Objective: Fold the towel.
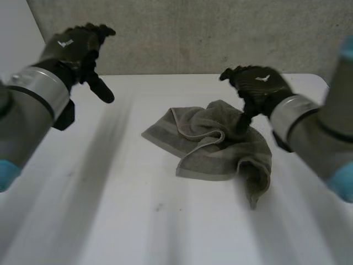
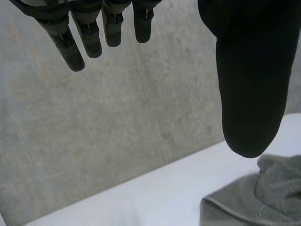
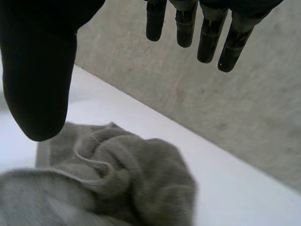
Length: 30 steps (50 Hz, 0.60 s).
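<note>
A grey-green towel (image 1: 215,144) lies crumpled in a loose heap on the white table (image 1: 110,210), right of the middle. My right hand (image 1: 256,85) hovers well above the towel's far right part, fingers (image 3: 209,33) straight and apart from the thumb (image 3: 40,80), holding nothing. The bunched towel (image 3: 117,183) lies under that palm. My left hand (image 1: 77,47) is raised at the far left, well away from the towel, its fingers (image 2: 89,33) spread and empty. A corner of the towel (image 2: 256,197) lies to its right.
A grey concrete wall (image 1: 193,33) stands right behind the table's far edge. Bare tabletop lies to the left of and in front of the towel.
</note>
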Motion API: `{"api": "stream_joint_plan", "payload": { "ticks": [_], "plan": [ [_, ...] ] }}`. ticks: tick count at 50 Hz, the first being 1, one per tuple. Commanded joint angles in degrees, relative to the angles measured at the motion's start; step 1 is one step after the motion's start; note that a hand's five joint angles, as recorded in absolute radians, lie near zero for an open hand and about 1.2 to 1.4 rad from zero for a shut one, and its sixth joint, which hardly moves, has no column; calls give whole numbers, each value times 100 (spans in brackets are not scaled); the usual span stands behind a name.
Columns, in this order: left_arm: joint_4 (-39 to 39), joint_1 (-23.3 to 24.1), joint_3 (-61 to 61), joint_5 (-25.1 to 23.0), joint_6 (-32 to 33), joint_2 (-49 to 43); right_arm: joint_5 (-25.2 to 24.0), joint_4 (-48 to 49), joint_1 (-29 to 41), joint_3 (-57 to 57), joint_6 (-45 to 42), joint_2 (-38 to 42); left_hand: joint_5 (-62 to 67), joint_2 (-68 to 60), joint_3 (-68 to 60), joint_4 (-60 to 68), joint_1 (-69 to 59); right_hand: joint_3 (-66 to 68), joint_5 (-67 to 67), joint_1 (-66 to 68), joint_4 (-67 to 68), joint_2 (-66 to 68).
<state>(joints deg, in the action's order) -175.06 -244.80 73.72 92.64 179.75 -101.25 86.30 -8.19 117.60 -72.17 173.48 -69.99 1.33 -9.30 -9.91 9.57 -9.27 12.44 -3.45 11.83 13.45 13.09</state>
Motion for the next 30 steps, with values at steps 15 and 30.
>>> {"api": "stream_joint_plan", "payload": {
  "ticks": [15,30],
  "plan": [
    [-600,-6,-33,-9,139,-1318,589,652,114,1680,1180,3097,-111,-91,-30,65,-95,1480,-1379,1541,1379,1415],
    [-705,72,230,-175,113,-1327,319,767,106,434,-610,1009,-10,-192,-131,166,-196,6756,-6655,6817,6655,6691]
  ]
}}
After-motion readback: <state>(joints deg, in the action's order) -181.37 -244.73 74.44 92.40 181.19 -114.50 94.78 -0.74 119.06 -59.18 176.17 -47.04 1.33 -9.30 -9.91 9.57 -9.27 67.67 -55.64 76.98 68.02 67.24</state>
